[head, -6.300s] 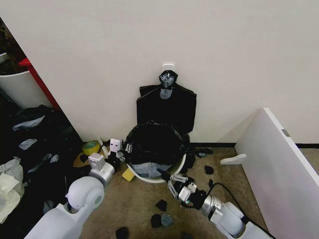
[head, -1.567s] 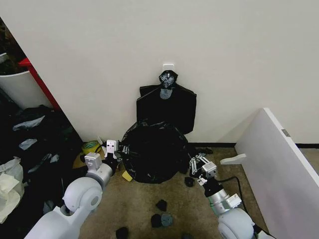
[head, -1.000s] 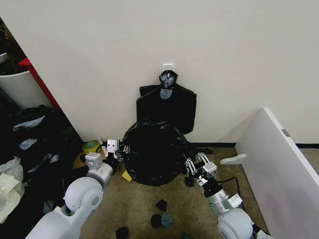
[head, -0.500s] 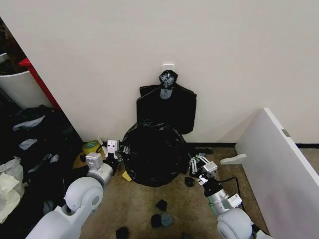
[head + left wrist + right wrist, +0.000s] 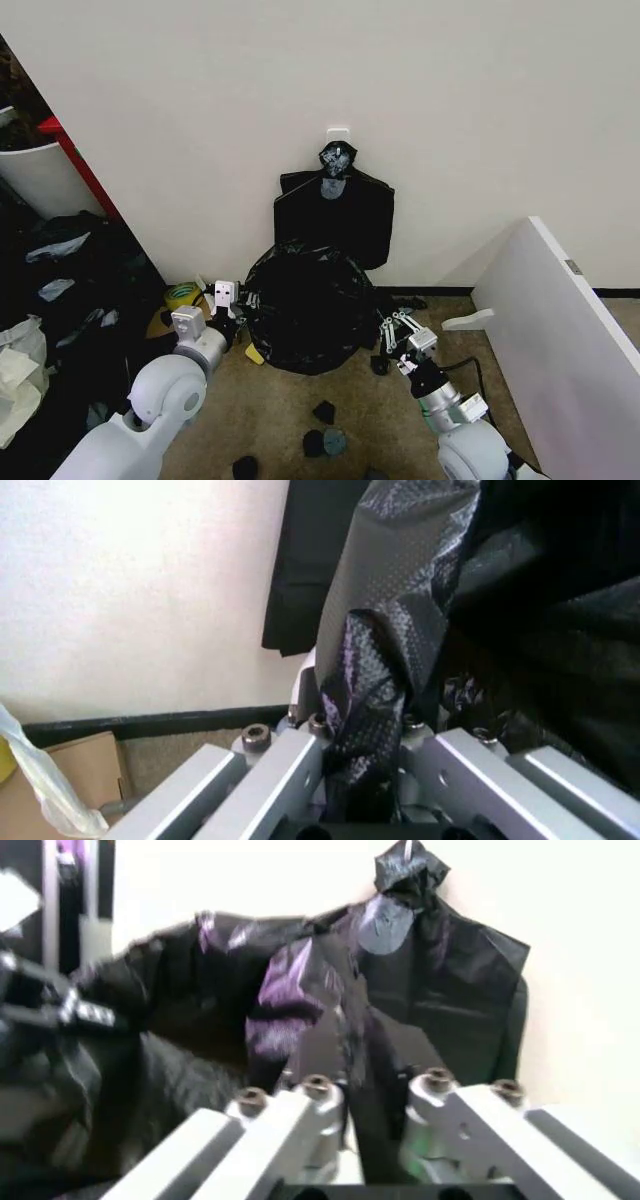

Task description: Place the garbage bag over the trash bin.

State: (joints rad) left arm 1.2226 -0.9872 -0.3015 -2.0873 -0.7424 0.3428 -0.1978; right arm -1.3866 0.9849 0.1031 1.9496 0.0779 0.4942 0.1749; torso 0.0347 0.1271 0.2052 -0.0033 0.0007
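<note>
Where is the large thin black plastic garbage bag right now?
In the head view the large thin black plastic garbage bag sits mid-frame against the wall, between the left gripper and right gripper, below the hanging flat black bundle.

Wall hook: flat black bundle, knotted top.
Floor, front: small black scraps.
Floor, left: yellow tape roll.
Right: tilted white board.
Far left: white tub, red edge.

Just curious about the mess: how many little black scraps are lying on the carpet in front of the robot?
5 clearly: one beside the right gripper, one mid-carpet, two together nearer the robot, one near the picture's bottom edge. More may hide behind the arms.
</note>
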